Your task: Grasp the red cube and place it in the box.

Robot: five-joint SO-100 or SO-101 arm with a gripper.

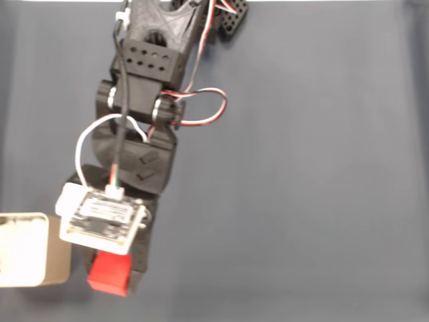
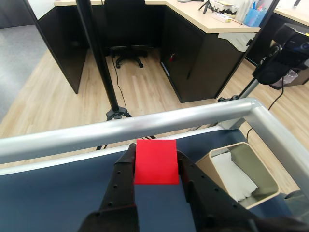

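Note:
The red cube (image 1: 107,275) (image 2: 155,161) is held between the black fingers of my gripper (image 1: 112,280) (image 2: 154,162), which is shut on it. In the fixed view the cube peeks out below the wrist camera board, near the lower left. The box (image 1: 30,249), beige with a white crinkled lining, stands at the left edge, just left of the cube. In the wrist view the box (image 2: 241,173) lies to the right of the gripper, and the cube hangs above the dark blue table, apart from the box.
The dark blue table (image 1: 301,188) spreads wide to the right in the fixed view. A silver rail (image 2: 145,126) borders the table's far edge in the wrist view. Beyond it are a wooden floor, desks and a camera on a stand (image 2: 285,48).

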